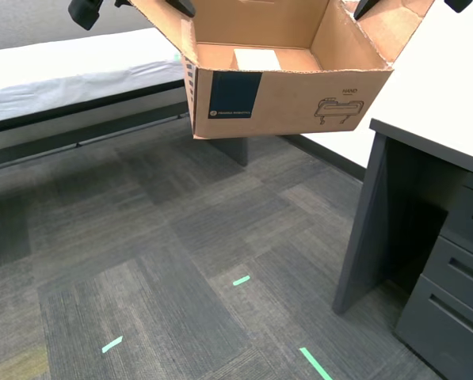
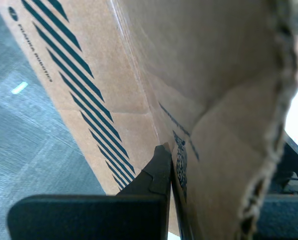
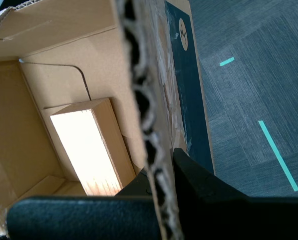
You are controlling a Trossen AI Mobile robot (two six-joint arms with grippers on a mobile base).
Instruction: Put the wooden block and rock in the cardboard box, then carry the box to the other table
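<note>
The cardboard box [image 1: 287, 99] is brown corrugated board with ragged flap edges. Its front face carries a dark navy rectangular label [image 1: 234, 95] toward 9 o'clock and a line drawing [image 1: 339, 109] toward 3 o'clock. The box hangs clear of the floor at 12 o'clock in the exterior view, top open and flaps spread outward.

The wooden block [image 1: 257, 59] lies on the box floor, pale tan, smooth and rectangular. The first wrist view shows it flat against the inner wall. The rock is not visible in any view.

My first gripper [image 3: 161, 197] is clamped on a box wall: one dark finger sits inside, the other outside against the navy label, with the corrugated edge between them. My second gripper [image 2: 169, 187] is likewise closed on a box flap, with the cardboard pinched between its fingers beside a printed panel of dark diagonal stripes.

Surroundings:
- Grey carpet tiles [image 1: 173, 261] below the box, with green tape marks [image 1: 241, 280] from 6 to 7 o'clock.
- A table with a whitish, wrinkled sheet surface [image 1: 62, 75] at 10 o'clock, well apart from the box.
- A dark grey desk with drawers [image 1: 446, 261] at 4 o'clock, its top edge near the box's lower corner.
</note>
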